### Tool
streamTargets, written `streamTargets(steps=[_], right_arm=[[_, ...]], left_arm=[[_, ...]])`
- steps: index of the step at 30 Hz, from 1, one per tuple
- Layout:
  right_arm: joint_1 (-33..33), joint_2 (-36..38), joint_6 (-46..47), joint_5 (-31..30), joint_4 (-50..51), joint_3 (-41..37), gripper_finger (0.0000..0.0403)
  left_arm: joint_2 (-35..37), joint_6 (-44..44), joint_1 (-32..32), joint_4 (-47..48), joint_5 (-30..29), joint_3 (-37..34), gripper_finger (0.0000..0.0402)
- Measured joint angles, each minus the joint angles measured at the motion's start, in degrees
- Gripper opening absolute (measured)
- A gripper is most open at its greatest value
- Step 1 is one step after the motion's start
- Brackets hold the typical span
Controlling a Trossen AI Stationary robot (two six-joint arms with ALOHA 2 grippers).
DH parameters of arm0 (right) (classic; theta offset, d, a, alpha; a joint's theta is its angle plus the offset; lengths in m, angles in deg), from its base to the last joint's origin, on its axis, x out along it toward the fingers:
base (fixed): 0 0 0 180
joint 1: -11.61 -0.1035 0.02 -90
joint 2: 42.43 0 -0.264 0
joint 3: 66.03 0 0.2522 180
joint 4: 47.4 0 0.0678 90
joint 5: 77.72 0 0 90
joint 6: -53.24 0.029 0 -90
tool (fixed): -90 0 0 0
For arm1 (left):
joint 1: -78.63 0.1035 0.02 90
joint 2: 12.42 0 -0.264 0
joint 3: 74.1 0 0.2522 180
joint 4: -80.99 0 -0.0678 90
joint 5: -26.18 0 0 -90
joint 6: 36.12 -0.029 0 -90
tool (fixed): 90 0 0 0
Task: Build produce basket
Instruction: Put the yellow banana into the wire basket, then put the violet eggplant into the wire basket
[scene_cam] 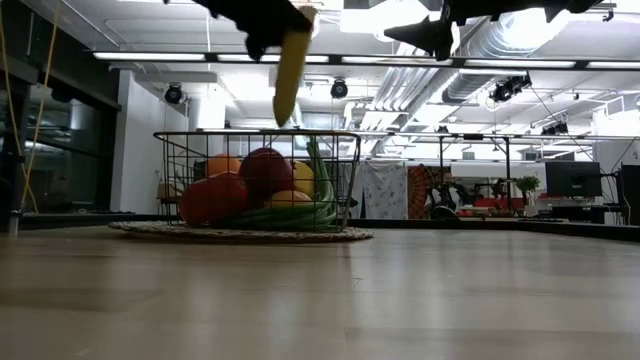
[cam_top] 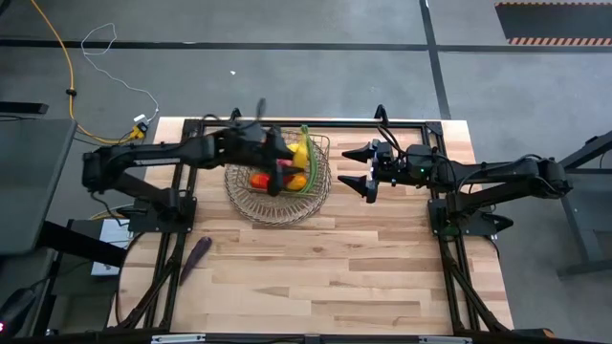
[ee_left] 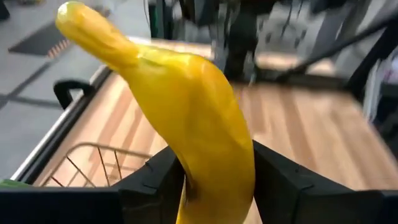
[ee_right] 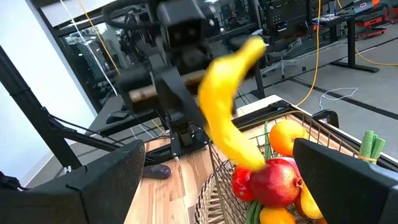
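The wire basket (cam_top: 277,196) stands on the table at the far middle. It holds red apples (scene_cam: 265,170), an orange (ee_right: 286,134), green beans (scene_cam: 300,212) and other produce. My left gripper (cam_top: 285,161) hovers over the basket, shut on a yellow banana (scene_cam: 290,70). My right gripper (cam_top: 356,167) is open and empty in the air just right of the basket. A purple eggplant (cam_top: 196,256) lies on the table to the near left of the basket. My left gripper pinches the banana between its two fingers (ee_left: 286,183), around the banana's middle. The fingers come from the side. The banana's lower part hangs below them, slightly tilted, its free end (scene_cam: 284,112) clear above the basket's rim.
Black frame rails (cam_top: 449,239) run along the table's left and right sides under both arms. Bare wood (cam_top: 335,277) lies between the basket and the near edge.
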Motion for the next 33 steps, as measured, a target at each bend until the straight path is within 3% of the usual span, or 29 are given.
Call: streamTargets(steps=[8,17,28,33], right_arm=[[0.0,0.0,0.0,0.0,0.0,0.0,0.0399],[0.0,0.0,0.0,0.0,0.2,0.0,0.0399],[0.0,0.0,0.0,-0.3,0.2,0.0,0.0399],[0.0,0.0,0.0,-0.3,0.0,0.0,0.0399]], left_arm=[[-10.5,-4.7,-0.1,10.7,-3.0,5.7,0.0181],[-11.8,-5.2,-0.1,14.5,-3.5,6.1,0.0221],[1.4,-2.4,1.2,14.5,-3.0,6.1,0.0237],[10.1,1.7,1.3,6.7,3.0,3.1,0.0236]])
